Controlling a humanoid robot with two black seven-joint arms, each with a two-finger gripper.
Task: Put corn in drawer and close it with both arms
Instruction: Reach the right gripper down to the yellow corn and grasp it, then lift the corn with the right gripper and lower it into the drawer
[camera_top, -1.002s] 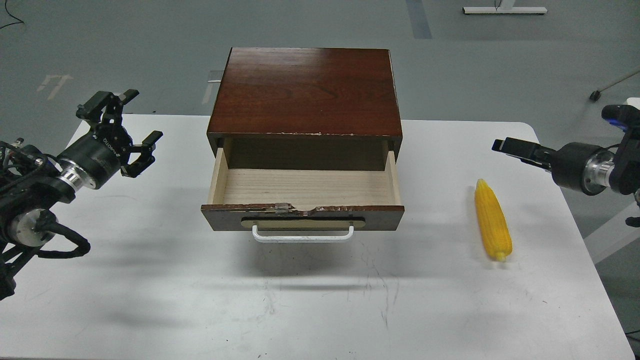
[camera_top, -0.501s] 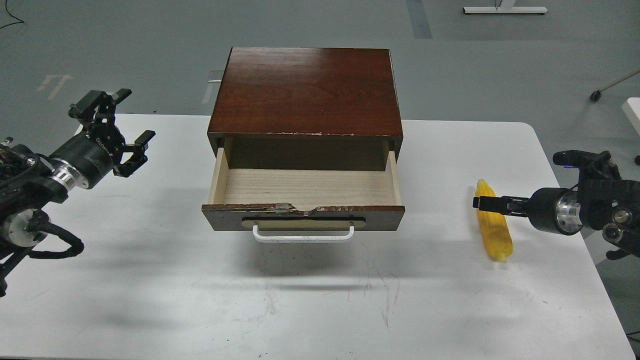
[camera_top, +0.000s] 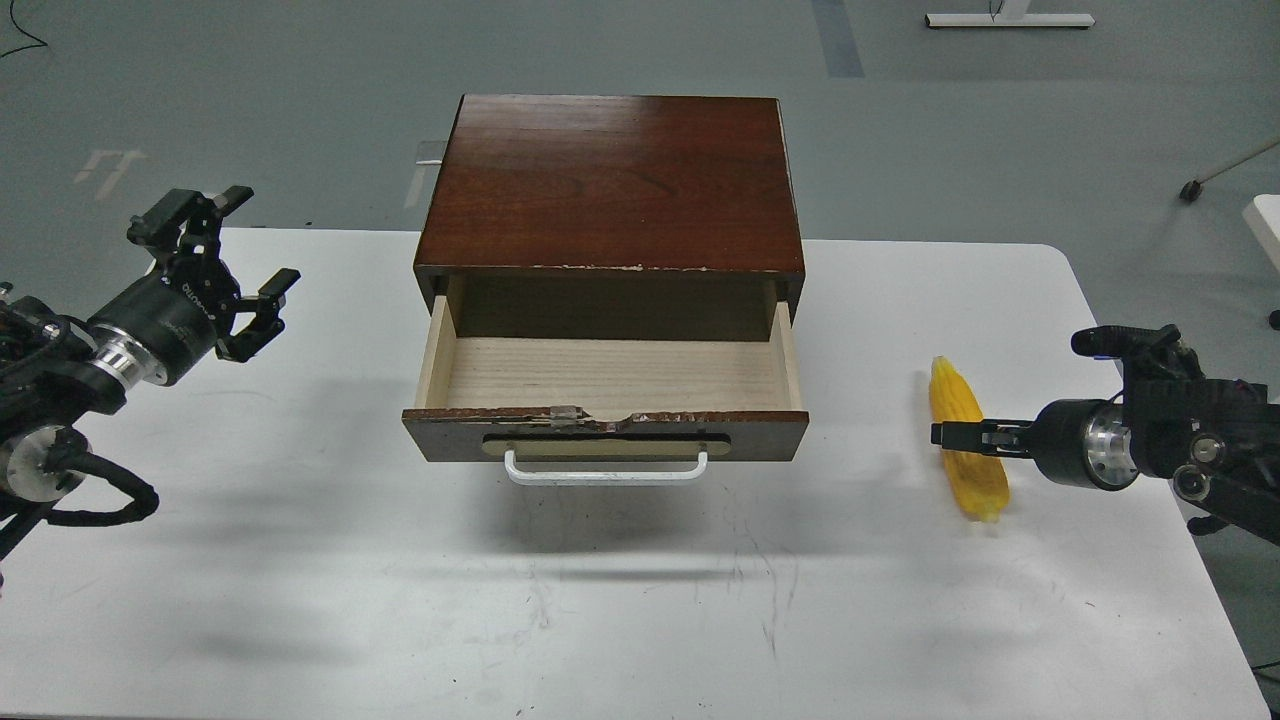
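Corn (camera_top: 966, 440) crosswise under right gripper (camera_top: 942, 434), fingers seen edge-on, grip impossible to tell. Drawer (camera_top: 606, 388) pulled open toward the front, ready to receive. Left gripper (camera_top: 232, 270) spread wide, empty, waiting.

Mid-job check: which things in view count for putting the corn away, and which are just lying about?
For the job:
corn, on the table
drawer, open, empty
right tool, at the corn
left tool, open, left of the drawer

Lying about:
cabinet
table
pale base on the floor
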